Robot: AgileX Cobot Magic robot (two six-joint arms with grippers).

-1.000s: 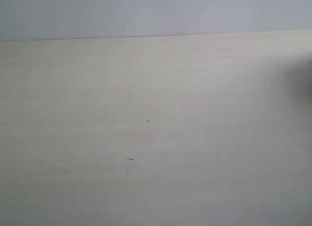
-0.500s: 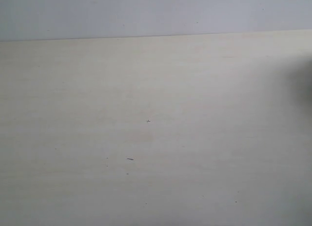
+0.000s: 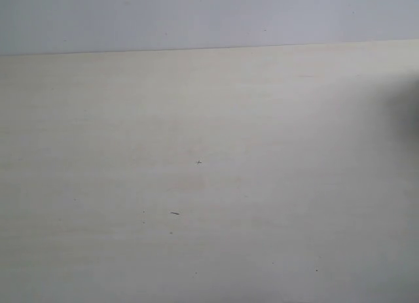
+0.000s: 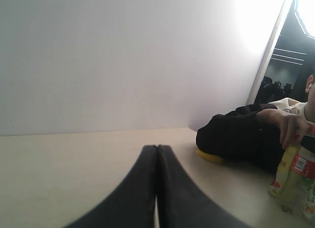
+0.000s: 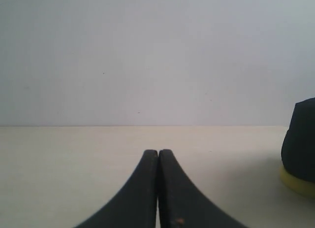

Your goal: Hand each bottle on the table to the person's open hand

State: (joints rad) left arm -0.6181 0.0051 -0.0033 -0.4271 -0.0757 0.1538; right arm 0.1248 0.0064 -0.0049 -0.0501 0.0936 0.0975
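The pale beige table [image 3: 196, 185] lies bare in the exterior view, and neither gripper shows there. In the left wrist view my left gripper [image 4: 157, 148] is shut with nothing between its fingers. Off to one side, a person's hand [image 4: 294, 127] rests on top of a clear-yellowish bottle with a red label [image 4: 294, 176]. A second bottle [image 4: 311, 208] is cut off by the frame edge beside it. In the right wrist view my right gripper [image 5: 158, 152] hangs well above the table, shut and empty. No other bottles are in view.
The person's black sleeve [image 4: 236, 139] lies on the table, with something flat and yellow [image 4: 209, 155] under it. The same dark sleeve [image 5: 300, 139] and yellow edge [image 5: 298, 184] show in the right wrist view. A plain white wall [image 3: 196, 15] stands behind the table.
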